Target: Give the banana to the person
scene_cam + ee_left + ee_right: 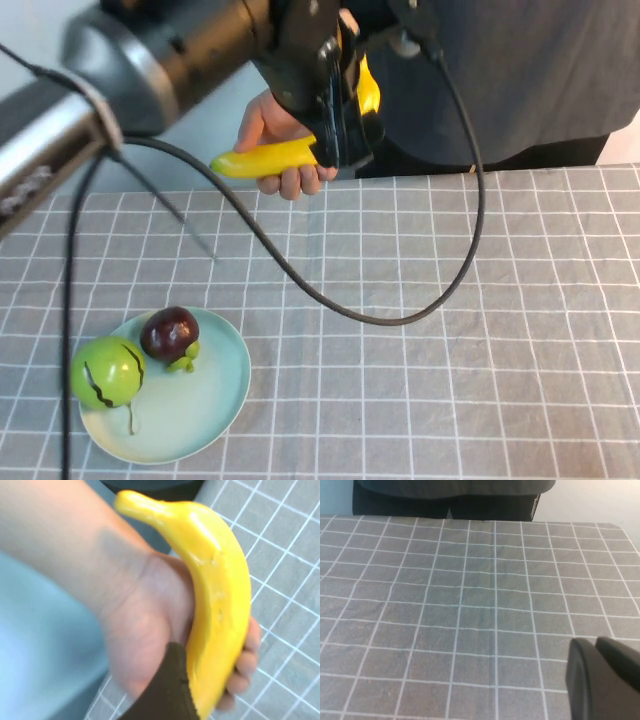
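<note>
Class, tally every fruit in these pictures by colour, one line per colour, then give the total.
Yellow: 1, the banana, in the left gripper and the person's hand
Green: 1, round green fruit
Dark purple: 1, dark purple fruit
Total: 3

You have a table (480, 400) covered in a grey cloth with a white grid; a pale blue plate (205, 405) sits on it near your left front corner; a black cable (400, 318) droops onto the cloth mid-table; the right wrist view shows bare checked cloth.
</note>
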{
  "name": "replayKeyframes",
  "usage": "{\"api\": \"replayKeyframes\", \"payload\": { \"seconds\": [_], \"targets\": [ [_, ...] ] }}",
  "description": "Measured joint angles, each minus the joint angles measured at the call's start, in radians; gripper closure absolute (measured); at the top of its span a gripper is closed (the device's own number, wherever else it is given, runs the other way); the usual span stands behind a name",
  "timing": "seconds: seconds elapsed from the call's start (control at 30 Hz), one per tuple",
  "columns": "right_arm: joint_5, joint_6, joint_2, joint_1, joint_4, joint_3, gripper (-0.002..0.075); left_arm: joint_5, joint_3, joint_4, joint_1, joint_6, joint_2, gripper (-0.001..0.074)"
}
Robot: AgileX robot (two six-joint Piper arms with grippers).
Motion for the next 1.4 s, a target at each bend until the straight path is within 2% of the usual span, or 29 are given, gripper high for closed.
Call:
{"api": "replayKeyframes", "payload": {
  "seconds": [0.13, 0.23, 0.33, 0.4, 0.43, 0.5, 0.7, 0.97, 1.2, 1.4],
  "targets": [
    [0.0, 0.0, 0.0, 0.0, 0.0, 0.0, 0.0732, 0.061, 0.0, 0.009, -0.02, -0.055, -0.09, 0.0115],
    [0.0, 0.0, 0.0, 0.0, 0.0, 0.0, 0.0732, 0.099, 0.051, 0.01, -0.029, -0.159, -0.184, 0.0209],
    [0.0, 0.0, 0.0, 0.0, 0.0, 0.0, 0.0732, 0.108, 0.176, 0.017, -0.031, -0.22, -0.314, 0.0417],
    [0.0, 0.0, 0.0, 0.0, 0.0, 0.0, 0.0732, 0.104, 0.299, 0.029, -0.031, -0.252, -0.417, 0.059],
    [0.0, 0.0, 0.0, 0.0, 0.0, 0.0, 0.0732, 0.098, 0.353, 0.029, -0.031, -0.268, -0.469, 0.064],
    [0.0, 0.0, 0.0, 0.0, 0.0, 0.0, 0.0732, 0.072, 0.489, 0.031, -0.031, -0.329, -0.569, 0.0694],
    [0.0, 0.0, 0.0, 0.0, 0.0, 0.0, 0.0732, -0.066, 0.84, 0.031, -0.031, -0.504, -0.852, 0.0729],
    [0.0, 0.0, 0.0, 0.0, 0.0, 0.0, 0.0732, -0.229, 1.152, 0.029, -0.031, -0.82, -1.169, 0.0733],
    [0.0, 0.0, 0.0, 0.0, 0.0, 0.0, 0.0732, -0.102, 1.142, 0.065, -0.031, -0.862, -1.222, 0.0733],
    [0.0, 0.0, 0.0, 0.0, 0.0, 0.0, 0.0732, -0.106, 1.141, 0.074, -0.031, -0.862, -1.238, 0.0733]
  ]
}}
